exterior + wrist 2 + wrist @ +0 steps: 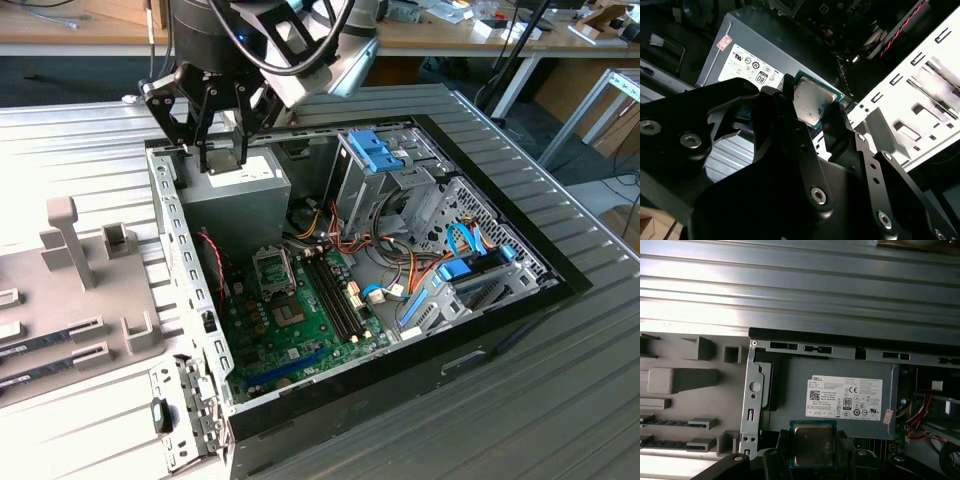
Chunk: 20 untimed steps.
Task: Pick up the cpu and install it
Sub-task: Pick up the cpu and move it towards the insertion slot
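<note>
Hand: the hand grips the cpu by two edges, above the grey power box.
Cpu: flat, with its shiny top showing in both wrist views.
Socket: the socket sits near, just left of the exterior view's middle.
Tip: a level chip and a gentle, firm grip look best.

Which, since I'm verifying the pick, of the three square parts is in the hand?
The cpu, silvery-topped with a green edge, gripped by the hand over the grey power supply. The socket and the dark chip lie on the motherboard.

Silver-topped, green-edged cpu; black claw; green motherboard; grey ribbed table.
</note>
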Tool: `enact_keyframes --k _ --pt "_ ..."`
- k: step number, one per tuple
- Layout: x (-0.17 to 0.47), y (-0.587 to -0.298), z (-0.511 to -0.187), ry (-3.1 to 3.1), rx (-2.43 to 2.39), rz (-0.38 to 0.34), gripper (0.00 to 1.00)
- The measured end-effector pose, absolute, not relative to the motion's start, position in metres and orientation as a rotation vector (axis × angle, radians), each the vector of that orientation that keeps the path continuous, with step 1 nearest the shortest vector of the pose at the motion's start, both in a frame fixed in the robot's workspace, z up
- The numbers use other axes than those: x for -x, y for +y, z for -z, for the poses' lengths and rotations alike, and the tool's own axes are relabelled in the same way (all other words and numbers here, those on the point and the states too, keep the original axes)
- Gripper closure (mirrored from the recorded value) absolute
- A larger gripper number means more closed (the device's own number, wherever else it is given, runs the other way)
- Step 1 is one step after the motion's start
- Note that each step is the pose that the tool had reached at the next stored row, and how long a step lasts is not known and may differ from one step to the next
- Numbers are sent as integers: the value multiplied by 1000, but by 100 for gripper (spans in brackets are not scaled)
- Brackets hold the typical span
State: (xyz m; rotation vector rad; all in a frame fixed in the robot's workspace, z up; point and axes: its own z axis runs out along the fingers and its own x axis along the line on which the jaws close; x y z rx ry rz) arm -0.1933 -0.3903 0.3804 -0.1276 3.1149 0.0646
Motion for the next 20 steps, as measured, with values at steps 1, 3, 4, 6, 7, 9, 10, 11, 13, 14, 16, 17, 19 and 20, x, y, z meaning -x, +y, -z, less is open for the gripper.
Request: enact_keyframes --k 1,3,4,6,7,9,10,11,13,14,16,17,19,20 --pt "191 -390 -380 3115 128 -65 53" --pt "182 -390 -380 3115 128 -65 53" --pt "179 -390 -380 3115 128 -65 53" --pt "170 -390 -379 3115 128 -65 53" --pt "169 -390 -379 3115 128 -65 53" --pt "167 -390 -379 3115 127 -65 53" --pt "166 -390 -379 3115 128 -65 53" --pt "165 -390 -379 3115 128 -65 53" --pt "162 -390 -379 3115 128 -65 53" --pt "161 -390 -379 3115 128 -65 53" --pt "159 -390 -378 3115 128 -65 53" --pt "158 -390 -378 3115 128 -64 53" --pt "155 -390 -378 3115 128 -65 53" --pt "154 -390 -378 3115 128 -65 53"
